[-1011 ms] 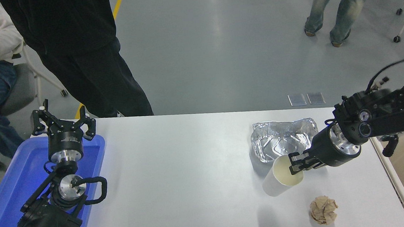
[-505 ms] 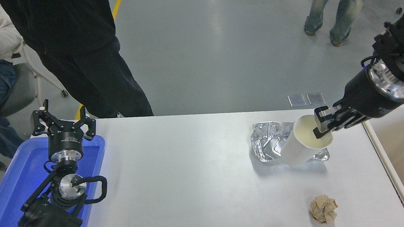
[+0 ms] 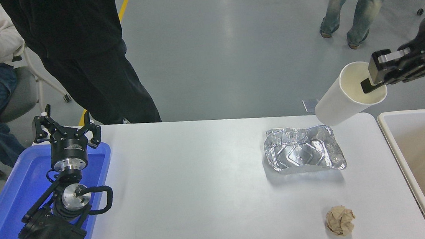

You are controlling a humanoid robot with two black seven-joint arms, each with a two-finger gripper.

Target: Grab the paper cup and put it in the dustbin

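right gripper pinching paper cup rim, arm seemingly cropped

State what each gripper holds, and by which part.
The right gripper holds the paper cup by its rim, one finger inside. The left gripper holds nothing.

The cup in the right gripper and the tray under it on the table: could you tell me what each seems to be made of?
The paper cup looks like matte white paper, with a smooth wall and a cream inside. The foil tray looks like thin aluminium foil: silvery, shiny, with crinkled walls.
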